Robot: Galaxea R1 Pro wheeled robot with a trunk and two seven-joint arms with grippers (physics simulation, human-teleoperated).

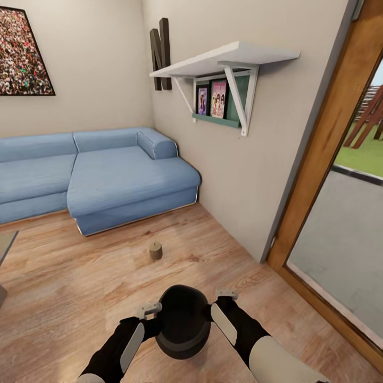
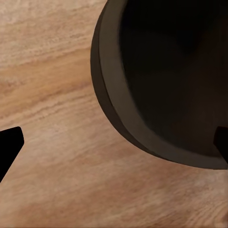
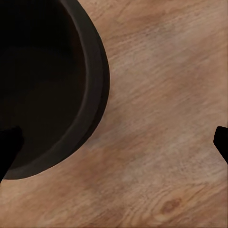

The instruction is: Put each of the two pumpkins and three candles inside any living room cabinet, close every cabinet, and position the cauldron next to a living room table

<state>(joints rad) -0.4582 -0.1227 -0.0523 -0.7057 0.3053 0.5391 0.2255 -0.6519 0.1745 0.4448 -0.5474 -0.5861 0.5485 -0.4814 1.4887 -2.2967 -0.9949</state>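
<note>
The cauldron (image 1: 183, 321) stood between my two arms, low in front of me on the wooden floor (image 1: 64, 298), its wide mouth facing up. My left pincer (image 2: 114, 147) was spread wide, one fingertip (image 2: 9, 145) out over the floor and the other at the pot's rim. My right pincer (image 3: 114, 147) was spread the same way, one fingertip (image 3: 8, 147) over the dark mouth and the other well clear. Whether either pincer touched the rim, I could not tell. A candle (image 1: 155, 250) stood upright on the floor ahead, between the cauldron and the blue sofa (image 1: 106, 175). A white wall shelf (image 1: 223, 61) hung to the right.
</note>
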